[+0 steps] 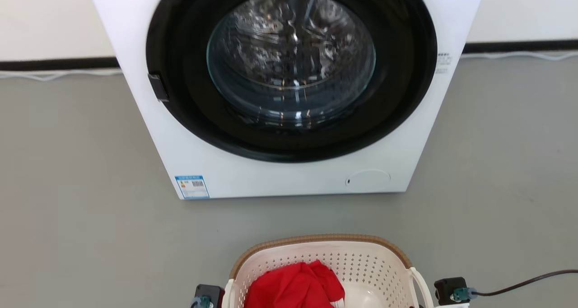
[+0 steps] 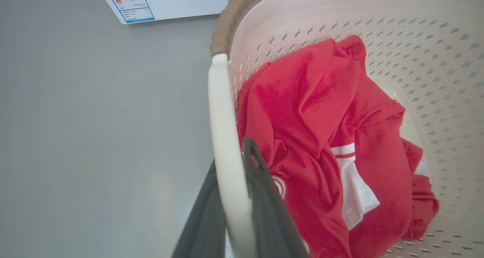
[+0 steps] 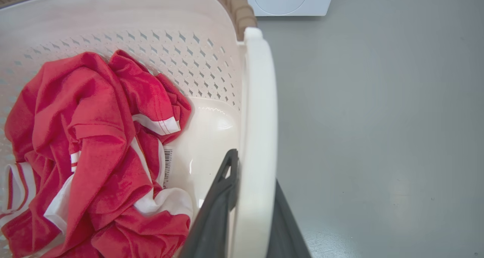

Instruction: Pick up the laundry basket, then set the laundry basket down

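Gripping the laundry basket [image 1: 361, 263], left gripper [image 2: 229, 160] and right gripper [image 3: 254, 171] each clamp a handle [image 2: 221, 110].

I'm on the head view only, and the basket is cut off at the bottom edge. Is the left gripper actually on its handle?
Observer: Yes. The left wrist view shows the left gripper shut on the laundry basket by its left handle, one finger inside, one outside.
Operator: And the right?
Observer: Likewise. The right gripper clamps the right handle, one finger on each side.
Operator: Any cloth near the fingers?
Observer: On the left, the red garment lies against the inner finger. Whether it is pinched, I cannot tell.
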### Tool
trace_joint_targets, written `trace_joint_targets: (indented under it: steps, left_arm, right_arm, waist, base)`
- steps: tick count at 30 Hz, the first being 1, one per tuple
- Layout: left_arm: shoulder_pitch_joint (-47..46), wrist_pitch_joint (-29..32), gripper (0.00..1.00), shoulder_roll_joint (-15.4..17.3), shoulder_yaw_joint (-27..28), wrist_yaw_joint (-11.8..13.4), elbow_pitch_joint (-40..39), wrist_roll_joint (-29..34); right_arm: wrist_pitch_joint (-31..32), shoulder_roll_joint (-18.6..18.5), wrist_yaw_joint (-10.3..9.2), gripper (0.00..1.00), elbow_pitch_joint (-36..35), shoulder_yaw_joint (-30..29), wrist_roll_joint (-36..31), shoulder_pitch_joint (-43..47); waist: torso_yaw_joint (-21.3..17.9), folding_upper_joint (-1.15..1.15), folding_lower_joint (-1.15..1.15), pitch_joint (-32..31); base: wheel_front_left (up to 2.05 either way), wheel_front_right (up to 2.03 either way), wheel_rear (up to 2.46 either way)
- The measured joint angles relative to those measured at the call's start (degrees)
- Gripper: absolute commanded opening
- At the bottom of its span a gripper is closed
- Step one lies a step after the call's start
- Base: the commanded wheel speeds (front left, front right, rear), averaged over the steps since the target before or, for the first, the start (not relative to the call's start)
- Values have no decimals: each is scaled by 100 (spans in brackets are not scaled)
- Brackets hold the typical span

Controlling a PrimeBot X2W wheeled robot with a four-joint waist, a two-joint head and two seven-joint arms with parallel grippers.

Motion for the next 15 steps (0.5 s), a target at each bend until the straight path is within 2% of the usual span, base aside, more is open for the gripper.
trace_joint_targets:
  steps: [15]
  left_arm:
    - [65, -2, 0, 35, -455, 43, 32, -441]
  right_arm:
    - [158, -40, -8, 0, -41, 472, 302, 85]
  waist:
    - [-24, 0, 0, -338]
  base:
    - [0, 0, 0]
